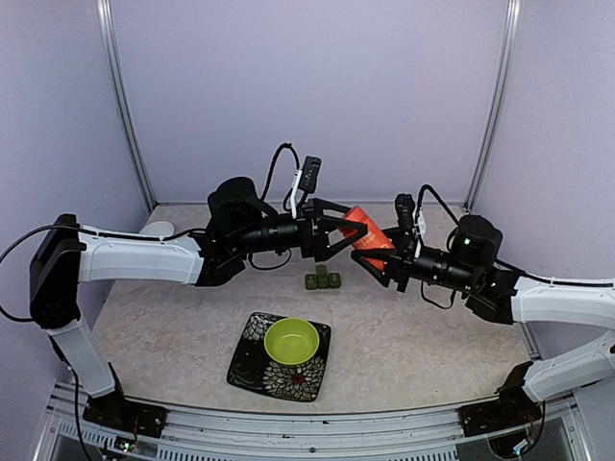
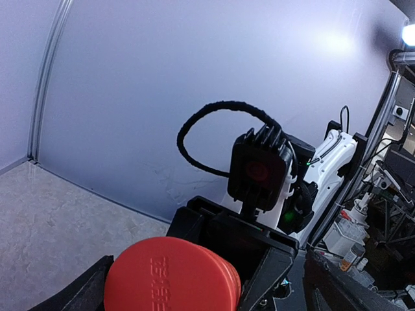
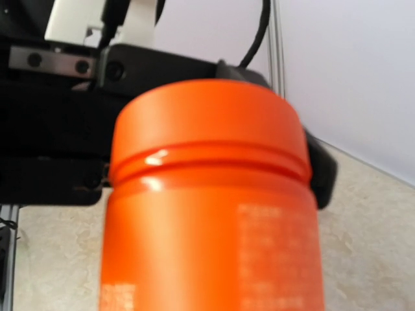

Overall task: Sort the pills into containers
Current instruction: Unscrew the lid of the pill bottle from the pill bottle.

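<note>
Pillbox (image 1: pixel 323 279), dark green, lies on the table (image 1: pixel 432 327) at mid-frame, just below the raised orange bottle (image 1: pixel 370 240); what is in the pillbox is too small to tell. The right gripper (image 1: pixel 382 261) pinches the tilted, capped bottle by its body. The left gripper (image 1: pixel 348 229) stands spread around the cap (image 2: pixel 170 275). At lower centre, a lime bowl (image 1: pixel 292 340) sits on a patterned plate (image 1: pixel 252 365).
</note>
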### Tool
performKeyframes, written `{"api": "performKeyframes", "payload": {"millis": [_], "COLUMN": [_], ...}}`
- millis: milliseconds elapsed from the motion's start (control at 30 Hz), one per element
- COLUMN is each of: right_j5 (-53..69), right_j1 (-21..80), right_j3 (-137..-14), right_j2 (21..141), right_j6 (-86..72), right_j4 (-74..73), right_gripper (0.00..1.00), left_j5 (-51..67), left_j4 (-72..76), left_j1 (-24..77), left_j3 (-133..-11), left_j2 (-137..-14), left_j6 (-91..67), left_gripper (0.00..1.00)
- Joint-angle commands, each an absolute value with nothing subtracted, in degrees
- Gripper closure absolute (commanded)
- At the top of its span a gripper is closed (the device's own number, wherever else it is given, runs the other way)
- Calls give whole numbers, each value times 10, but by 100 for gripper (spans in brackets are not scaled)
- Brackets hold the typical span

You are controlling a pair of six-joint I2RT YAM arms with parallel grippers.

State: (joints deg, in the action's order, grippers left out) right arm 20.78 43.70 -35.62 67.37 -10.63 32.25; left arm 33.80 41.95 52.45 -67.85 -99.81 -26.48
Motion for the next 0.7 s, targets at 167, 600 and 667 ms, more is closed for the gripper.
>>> {"api": "performKeyframes", "payload": {"millis": [167, 600, 667], "right_j5": [141, 272, 318], "right_j1": [397, 387, 388], "right_j3": [-352, -363, -361], "right_j2": [647, 628, 632], "right_j6": [-106, -77, -86], "right_j4": [297, 290, 304], "right_gripper": [92, 92, 92], "left_j5": [386, 394, 410], "left_j4": [443, 419, 411], "left_j1": [530, 486, 478], "left_j3": [-658, -659, -674], "left_j2": [-955, -951, -961], "left_j6": [-266, -268, -261], "left_gripper": [10, 11, 11]}}
